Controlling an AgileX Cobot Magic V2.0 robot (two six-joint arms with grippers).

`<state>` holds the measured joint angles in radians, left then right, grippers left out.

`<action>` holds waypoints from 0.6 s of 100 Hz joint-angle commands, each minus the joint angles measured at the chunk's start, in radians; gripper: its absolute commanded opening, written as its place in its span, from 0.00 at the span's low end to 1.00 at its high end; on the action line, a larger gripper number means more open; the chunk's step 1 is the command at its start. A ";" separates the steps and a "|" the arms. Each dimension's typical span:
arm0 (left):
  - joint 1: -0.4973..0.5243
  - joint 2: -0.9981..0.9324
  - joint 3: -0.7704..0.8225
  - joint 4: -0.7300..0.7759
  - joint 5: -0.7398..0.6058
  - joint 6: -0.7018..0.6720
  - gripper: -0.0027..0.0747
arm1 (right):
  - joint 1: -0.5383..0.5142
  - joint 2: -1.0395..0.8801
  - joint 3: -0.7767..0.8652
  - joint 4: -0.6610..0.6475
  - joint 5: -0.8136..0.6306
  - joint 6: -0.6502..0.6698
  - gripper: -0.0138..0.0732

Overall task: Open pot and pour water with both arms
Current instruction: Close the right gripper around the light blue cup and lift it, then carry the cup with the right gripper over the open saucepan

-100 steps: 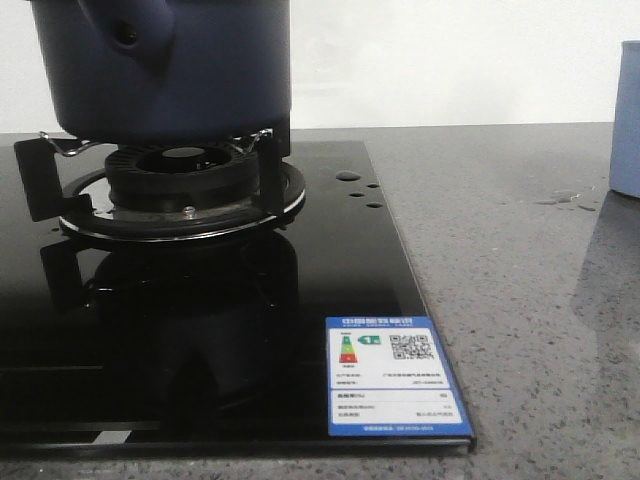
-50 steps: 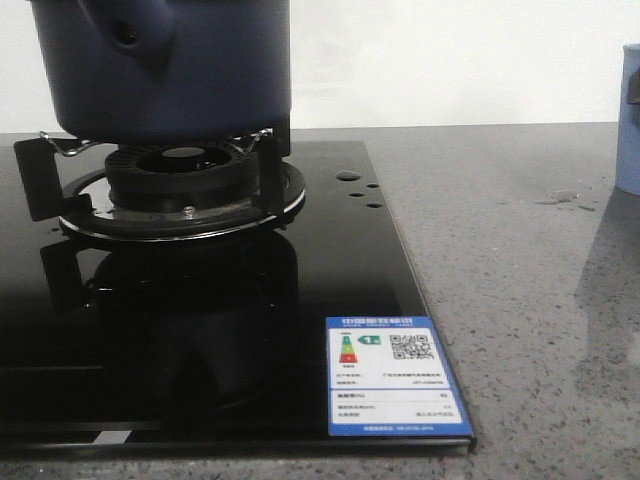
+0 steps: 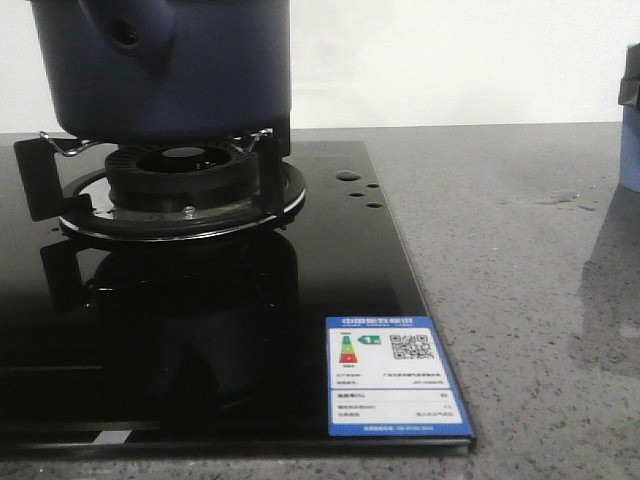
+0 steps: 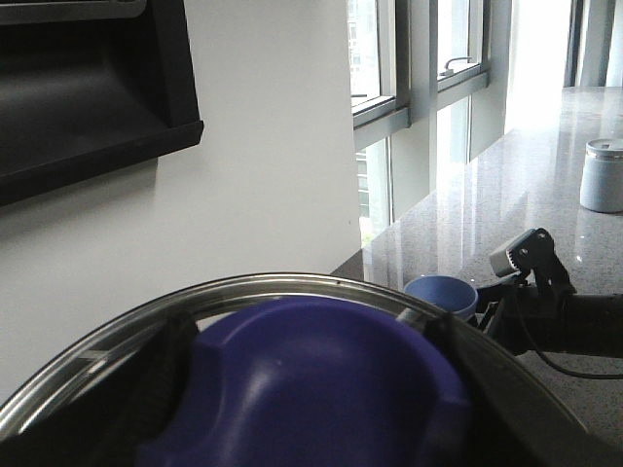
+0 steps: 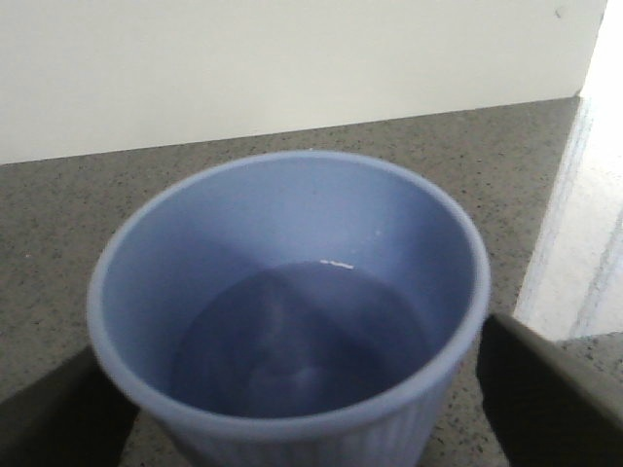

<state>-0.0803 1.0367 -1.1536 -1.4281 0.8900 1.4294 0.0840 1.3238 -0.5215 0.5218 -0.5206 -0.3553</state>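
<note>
The dark navy pot [image 3: 165, 70] stands on the burner grate [image 3: 180, 190] at the far left of the front view; its top is cut off there. In the left wrist view the glass lid's metal rim [image 4: 263, 287] curves around a blue knob [image 4: 311, 379], and my left gripper [image 4: 292, 389] is shut on that knob with a dark finger on each side. A pale blue ribbed cup [image 5: 292, 292] holds water. My right gripper [image 5: 292, 428] is open around it, fingers [image 5: 545, 389] clear of its wall. The cup [image 3: 631, 150] shows at the front view's right edge.
The burner sits on a black glass hob [image 3: 200, 330] bearing a blue-and-white label [image 3: 398, 375]. Water drops lie on the grey counter [image 3: 565, 198]. A white wall runs behind. A grey canister [image 4: 602, 175] stands farther along the counter by the windows.
In the front view the cup has shifted slightly right, and a dark gripper part has appeared at its rim. The pot has not moved.
</note>
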 commanded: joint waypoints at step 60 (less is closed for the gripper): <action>-0.013 -0.018 -0.028 -0.077 -0.015 -0.008 0.36 | 0.000 -0.061 -0.029 -0.132 -0.092 0.042 0.22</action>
<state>-0.0850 1.0367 -1.1536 -1.4281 0.8925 1.4294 0.0840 1.3234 -0.5215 0.4444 -0.5183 -0.3152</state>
